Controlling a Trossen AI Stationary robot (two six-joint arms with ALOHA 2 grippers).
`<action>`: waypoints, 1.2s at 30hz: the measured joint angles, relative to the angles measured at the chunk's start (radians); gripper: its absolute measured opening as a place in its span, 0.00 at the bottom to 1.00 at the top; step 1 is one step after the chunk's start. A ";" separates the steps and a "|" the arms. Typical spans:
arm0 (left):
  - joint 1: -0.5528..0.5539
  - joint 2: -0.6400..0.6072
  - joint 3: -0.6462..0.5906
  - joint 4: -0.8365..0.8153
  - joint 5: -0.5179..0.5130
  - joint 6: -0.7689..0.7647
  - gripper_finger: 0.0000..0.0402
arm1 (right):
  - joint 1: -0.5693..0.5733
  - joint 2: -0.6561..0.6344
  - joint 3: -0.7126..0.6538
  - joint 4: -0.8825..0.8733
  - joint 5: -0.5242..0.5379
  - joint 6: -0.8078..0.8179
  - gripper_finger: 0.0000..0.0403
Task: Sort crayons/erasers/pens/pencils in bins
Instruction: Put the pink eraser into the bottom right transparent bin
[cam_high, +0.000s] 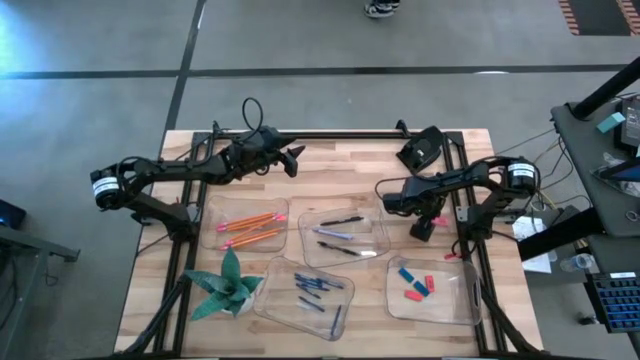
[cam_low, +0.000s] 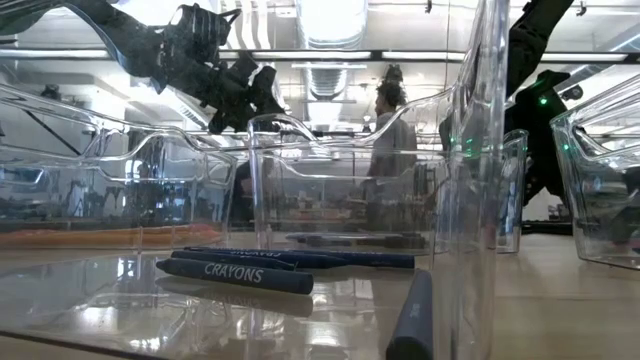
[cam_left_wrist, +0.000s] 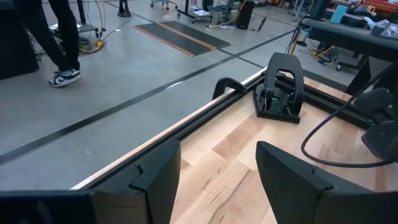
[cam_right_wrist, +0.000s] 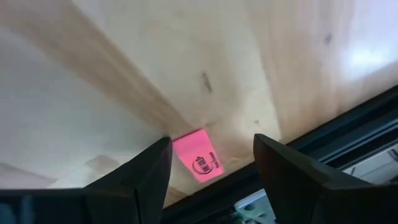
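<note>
Four clear bins lie on the wooden table. One holds orange pencils (cam_high: 250, 227), one pens (cam_high: 343, 238), one blue crayons (cam_high: 312, 290) and one (cam_high: 455, 305) red and blue erasers (cam_high: 414, 295). A pink eraser (cam_right_wrist: 200, 155) lies flat on the bare wood beside the black rail. My right gripper (cam_right_wrist: 210, 146) points down over it, open, one finger on either side and clear of it. My left gripper (cam_high: 293, 160) hangs open over the table's far side, nothing between its fingers (cam_left_wrist: 161, 174).
A green folded-paper plant (cam_high: 225, 285) stands at the near left. A black mount (cam_high: 420, 150) sits at the far right corner, inside the black rail frame (cam_high: 340, 133) that runs around the table. A person (cam_low: 390, 140) stands in the room beyond.
</note>
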 joint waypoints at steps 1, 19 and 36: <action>0.000 0.000 0.000 0.000 -0.002 0.000 0.49 | 0.000 0.000 0.000 0.001 0.012 0.002 0.54; 0.000 0.000 0.002 0.000 -0.001 -0.008 0.49 | -0.110 -0.001 -0.016 0.003 -0.098 0.011 0.54; 0.000 0.000 0.002 0.000 0.005 -0.009 0.49 | -0.129 0.000 -0.039 0.012 -0.193 -0.137 0.49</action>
